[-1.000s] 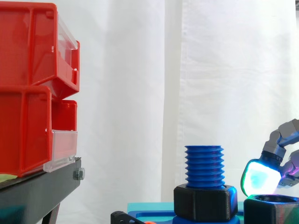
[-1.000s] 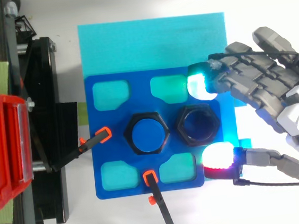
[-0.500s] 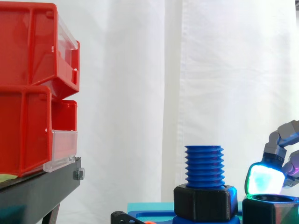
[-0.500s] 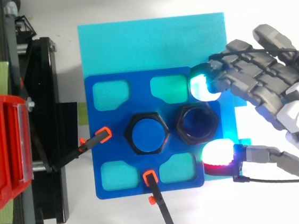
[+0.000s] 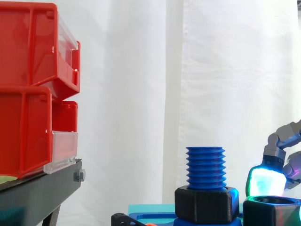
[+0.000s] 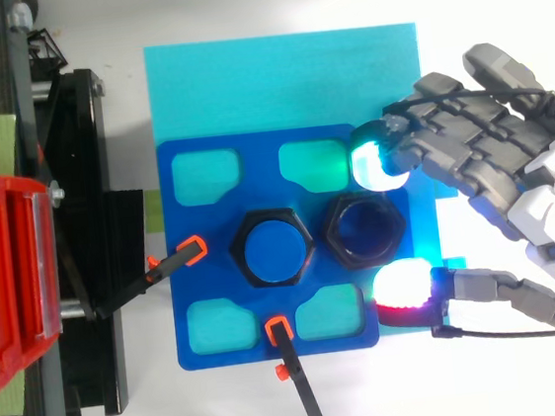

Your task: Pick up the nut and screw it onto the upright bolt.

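Observation:
The blue threaded bolt (image 5: 205, 168) stands upright in a black hex collar (image 6: 277, 246) at the middle of the blue fixture plate (image 6: 195, 276). The loose black nut (image 6: 364, 231) sits on the plate just right of the bolt, its rim at the bottom right of the side view (image 5: 270, 211). My hand (image 6: 545, 200) reaches in from the right, open. A cyan-white fingertip (image 6: 372, 166) hangs by the nut's far edge, just above its rim (image 5: 265, 180). The red-glowing thumb pad (image 6: 405, 289) sits at its near edge. Whether either pad touches the nut is unclear.
The plate lies on a cyan mat (image 6: 284, 78). Two black clamps with orange tips (image 6: 190, 249) (image 6: 278, 329) hold the plate's left and front edges. Red bins (image 5: 33, 89) rest on a black stand (image 6: 83, 248) to the left.
The hand has closed a little, bringing both glowing pads closer to the nut. The nut has shifted very slightly left.

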